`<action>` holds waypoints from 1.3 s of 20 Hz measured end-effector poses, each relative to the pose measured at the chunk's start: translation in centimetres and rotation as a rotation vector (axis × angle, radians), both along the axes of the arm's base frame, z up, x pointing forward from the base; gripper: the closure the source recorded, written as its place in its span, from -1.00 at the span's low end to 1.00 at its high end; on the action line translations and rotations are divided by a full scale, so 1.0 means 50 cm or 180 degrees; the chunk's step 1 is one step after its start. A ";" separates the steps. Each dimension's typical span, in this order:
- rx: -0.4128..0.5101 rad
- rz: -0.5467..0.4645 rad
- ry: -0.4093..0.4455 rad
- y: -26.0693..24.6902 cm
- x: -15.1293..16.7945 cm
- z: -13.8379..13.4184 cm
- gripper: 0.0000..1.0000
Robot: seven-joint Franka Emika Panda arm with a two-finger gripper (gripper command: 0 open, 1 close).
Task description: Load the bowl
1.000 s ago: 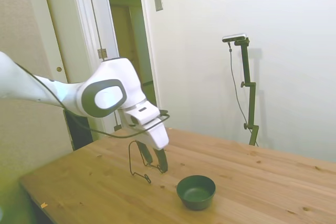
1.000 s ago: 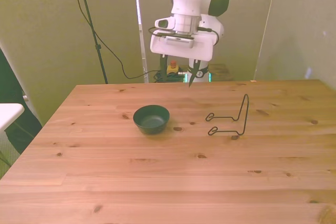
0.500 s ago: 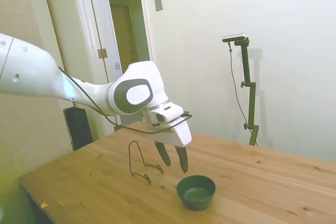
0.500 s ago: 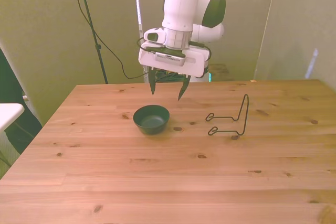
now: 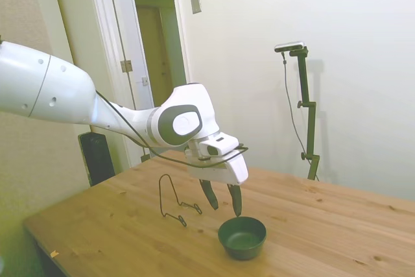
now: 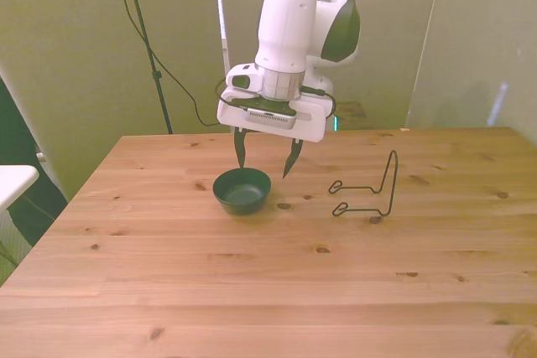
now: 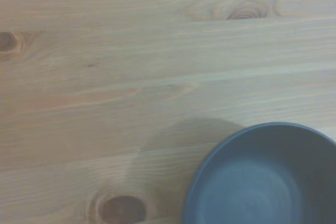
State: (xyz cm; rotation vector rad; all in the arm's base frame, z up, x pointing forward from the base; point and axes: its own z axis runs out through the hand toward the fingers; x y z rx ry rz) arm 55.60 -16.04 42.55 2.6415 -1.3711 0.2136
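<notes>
The small dark green bowl stands upright on the wooden table, left of the middle in the front view, with nothing in it. My gripper hangs open just above and behind the bowl's rim, its two dark fingers spread about as wide as the bowl. In the side view the bowl sits near the table's front edge and the gripper hovers over its left rim. Part of the bowl fills a corner of the wrist view.
A thin black wire rack stands on the table at the front view's right of the bowl, also seen in the side view as the rack behind the gripper. Bare wood surrounds both.
The arm has reached forward and down from behind the rack toward the bowl. The fingers, open a second ago, have stayed open. The bowl and rack have not moved.
</notes>
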 end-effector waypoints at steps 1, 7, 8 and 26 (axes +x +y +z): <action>0.0001 0.0001 0.0004 0.000 0.005 -0.010 -1.00; 0.0008 -0.0041 0.0082 0.008 0.018 -0.057 -1.00; 0.0008 -0.0044 0.0087 0.010 0.020 -0.061 -1.00; 0.0002 -0.0189 0.0093 0.009 0.029 -0.105 1.00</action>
